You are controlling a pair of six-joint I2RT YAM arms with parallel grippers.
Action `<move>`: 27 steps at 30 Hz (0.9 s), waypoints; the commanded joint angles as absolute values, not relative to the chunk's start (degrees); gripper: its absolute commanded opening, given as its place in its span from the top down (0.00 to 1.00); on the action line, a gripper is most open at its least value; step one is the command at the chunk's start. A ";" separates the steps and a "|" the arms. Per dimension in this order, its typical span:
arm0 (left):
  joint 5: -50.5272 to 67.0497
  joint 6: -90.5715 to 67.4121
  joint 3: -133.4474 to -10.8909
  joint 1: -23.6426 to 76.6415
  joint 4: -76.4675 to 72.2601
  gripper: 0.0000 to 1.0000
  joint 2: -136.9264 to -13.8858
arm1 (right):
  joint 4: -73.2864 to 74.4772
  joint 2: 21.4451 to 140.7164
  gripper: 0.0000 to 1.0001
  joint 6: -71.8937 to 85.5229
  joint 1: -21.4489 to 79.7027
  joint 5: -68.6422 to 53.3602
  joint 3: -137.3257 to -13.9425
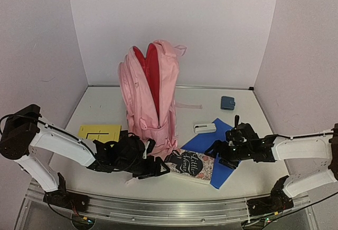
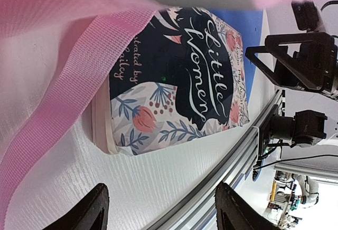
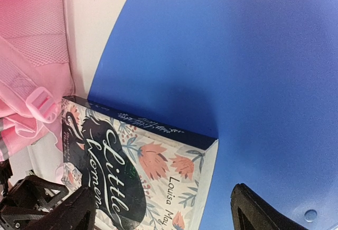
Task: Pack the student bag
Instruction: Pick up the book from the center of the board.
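Pickup of book (image 1: pixel 191 165) pending: it lies flat on desk (image 1: pixel 100 115) beside open student bag (image 1: pixel 150 93). Left jaws and right jaws spread, empty, flanking it. Next, probably: pinch an edge, lift.

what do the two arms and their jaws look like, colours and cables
Both the left arm and the right arm have smooth white shell links with black joints, wrists and bases. Thin black cables run along each. The jaws are black and two-fingered, with rounded tips. No markings are readable.
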State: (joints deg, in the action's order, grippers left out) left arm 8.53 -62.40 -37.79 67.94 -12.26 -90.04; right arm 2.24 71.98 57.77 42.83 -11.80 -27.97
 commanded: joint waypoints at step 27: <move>8.96 -64.24 -40.90 63.37 -17.26 0.32 -97.51 | -11.46 81.50 0.31 62.94 46.08 -18.20 -24.18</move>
State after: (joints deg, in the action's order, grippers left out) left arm 11.85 -60.73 -41.21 64.35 -18.26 -98.45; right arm -11.54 81.91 61.61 45.69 -19.25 -25.97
